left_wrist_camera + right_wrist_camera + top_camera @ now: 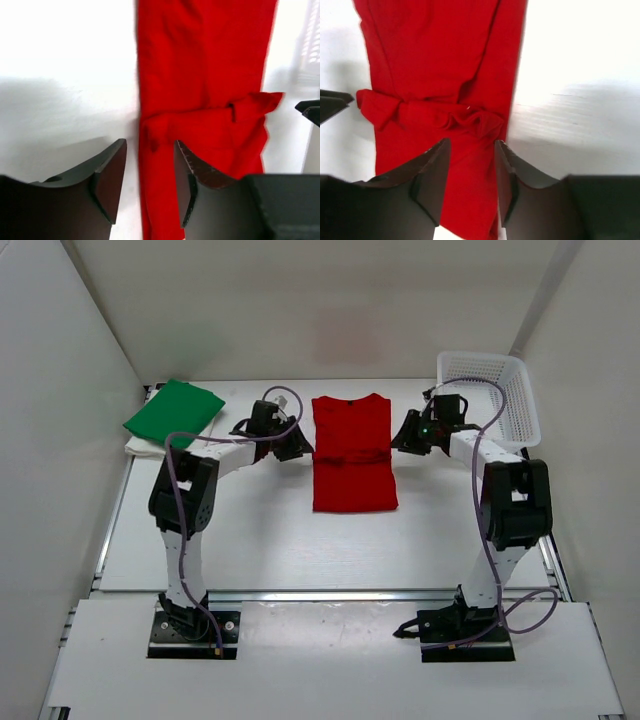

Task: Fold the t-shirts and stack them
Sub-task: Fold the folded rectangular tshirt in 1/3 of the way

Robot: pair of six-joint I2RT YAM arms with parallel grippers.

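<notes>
The red t-shirt lies flat in the middle of the table, its sides folded in to a long strip, with a crumpled band across its middle. My left gripper is open at the shirt's left edge; in the left wrist view the red edge lies between the jaws. My right gripper is open at the shirt's right edge; in the right wrist view red cloth lies between the jaws. The green t-shirt lies folded on the white t-shirt at the far left.
A white mesh basket stands at the far right, just behind my right arm. White walls enclose the table on the left, back and right. A metal rail runs along the table's near edge.
</notes>
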